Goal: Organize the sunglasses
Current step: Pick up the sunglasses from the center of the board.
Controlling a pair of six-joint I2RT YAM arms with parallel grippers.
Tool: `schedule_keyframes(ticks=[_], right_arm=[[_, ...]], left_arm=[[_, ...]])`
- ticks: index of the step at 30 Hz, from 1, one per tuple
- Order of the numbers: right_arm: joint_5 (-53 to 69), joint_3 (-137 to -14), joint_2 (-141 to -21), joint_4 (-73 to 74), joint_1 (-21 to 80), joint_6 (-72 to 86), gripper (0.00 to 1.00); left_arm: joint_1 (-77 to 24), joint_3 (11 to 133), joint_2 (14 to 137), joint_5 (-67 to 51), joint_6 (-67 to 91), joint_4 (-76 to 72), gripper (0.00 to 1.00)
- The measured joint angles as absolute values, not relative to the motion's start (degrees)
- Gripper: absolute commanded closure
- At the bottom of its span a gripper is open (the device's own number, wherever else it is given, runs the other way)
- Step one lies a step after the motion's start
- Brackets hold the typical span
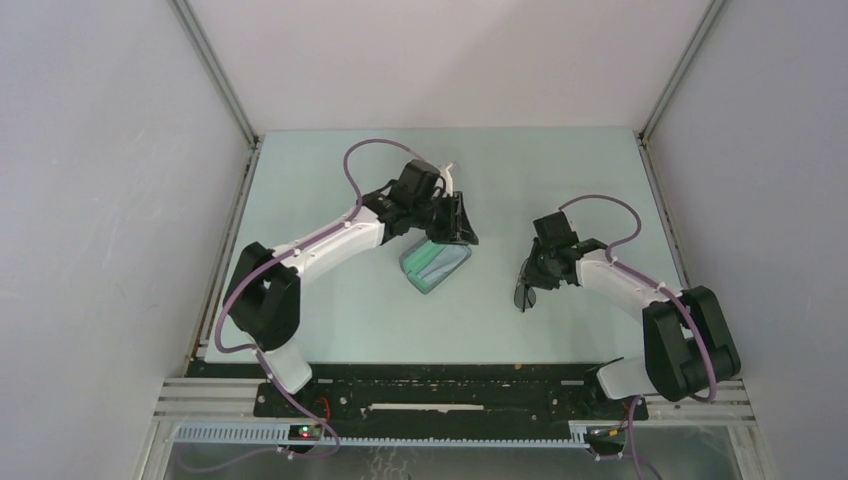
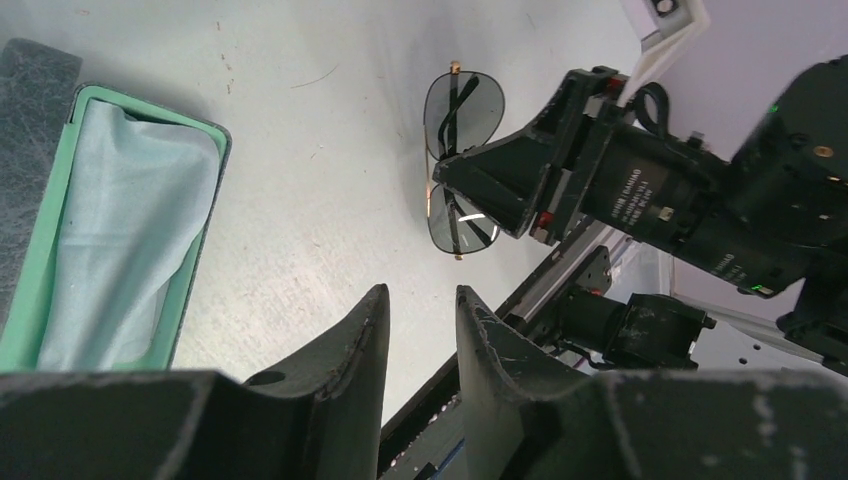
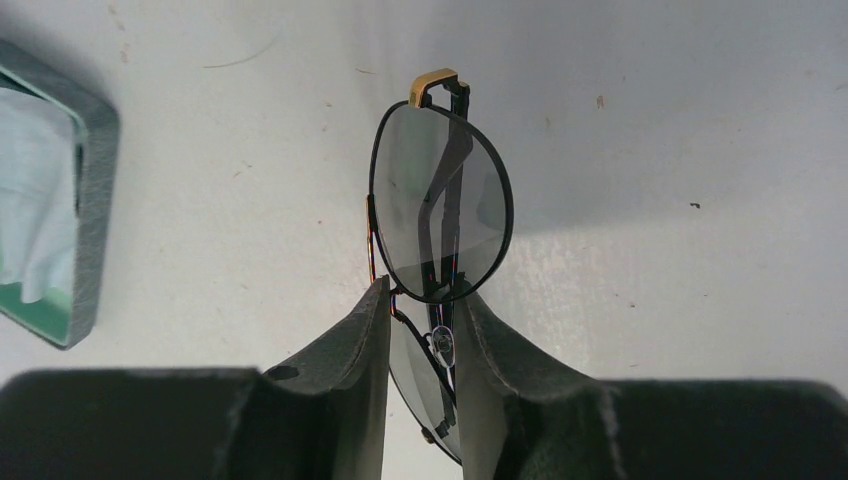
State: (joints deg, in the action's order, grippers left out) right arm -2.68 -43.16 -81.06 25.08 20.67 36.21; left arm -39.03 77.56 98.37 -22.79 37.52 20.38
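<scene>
— Black fingers (image 3: 360,370) of the right gripper (image 3: 420,300) are up close. What's between them?

— The sunglasses (image 3: 440,200). The fingers are pressed on the thin black frame at the middle, where the nose goes. One dark lens sticks out past the fingertips. The other is tucked down between the fingers.

— Are they up off the table (image 3: 650,150)?

— Can't tell. The white table is right behind them.

— What's off to the side of that gripper?

— The case (image 3: 95,200), well apart from it. It's open, grey outside and green inside, with a pale cloth (image 2: 120,230) lying in it.

— And the left gripper (image 2: 420,300)?

— It's at the case, just beside the open part. Its fingers stand a little apart with nothing between them. You can see table through the gap. The sunglasses lie out past its tips.
</scene>
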Motion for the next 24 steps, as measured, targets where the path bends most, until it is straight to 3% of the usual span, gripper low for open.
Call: schedule_keyframes(ticks=[6,16,24], right_arm=[[-2.7,-43.2,-76.9,25.3,20.7,36.2,0.72],[-1.0,-43.2,-72.8,25.1,20.6,36.4,0.73],[1.4,-43.2,-72.3,24.6,20.6,36.6,0.73]], left_arm=[[-36.6,77.6,98.4,-24.5,37.6,20.9,0.65],[-22.1,72.1,97.6,-27.1,38.6,18.4,0.64],[-17.3,71.6,101.1,-26.9,38.7,17.3,0.65]])
